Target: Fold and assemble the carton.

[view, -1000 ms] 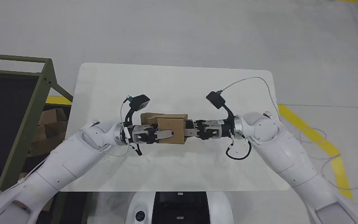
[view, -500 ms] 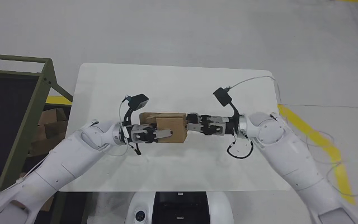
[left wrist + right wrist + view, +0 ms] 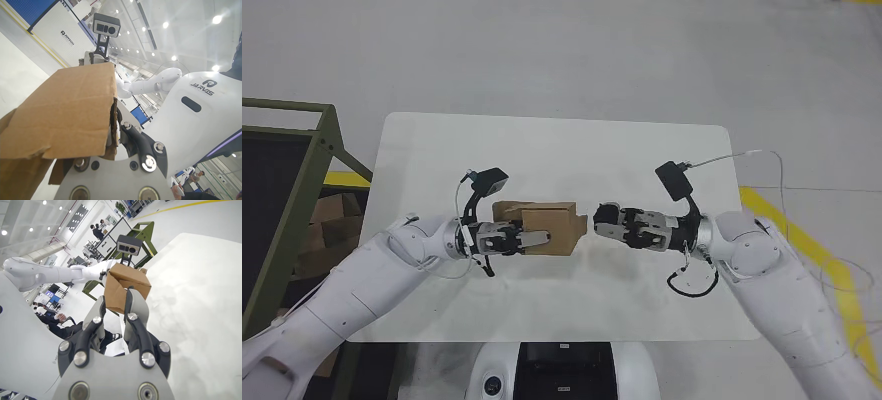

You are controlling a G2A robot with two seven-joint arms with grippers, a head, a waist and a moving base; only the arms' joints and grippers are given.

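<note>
A brown carton (image 3: 547,228) is held well above the white table (image 3: 642,150), near its middle. My left gripper (image 3: 530,240) is shut on the carton's left end wall. In the left wrist view the carton (image 3: 62,115) covers most of the left gripper (image 3: 113,123), and one black finger (image 3: 132,136) shows beside the torn cardboard edge. My right gripper (image 3: 599,218) is open a short way to the right of the carton, apart from it. In the right wrist view the carton (image 3: 130,281) sits beyond the empty right gripper (image 3: 116,294), a side flap angled outward.
A green metal frame (image 3: 302,150) stands off the table's left edge, with cardboard pieces (image 3: 332,225) on the floor beside it. A yellow floor line (image 3: 802,240) runs past the right side. The table's far half lies bare.
My right gripper has let go of the carton's right end and drawn back to the right. The left gripper and the carton have stayed in place.
</note>
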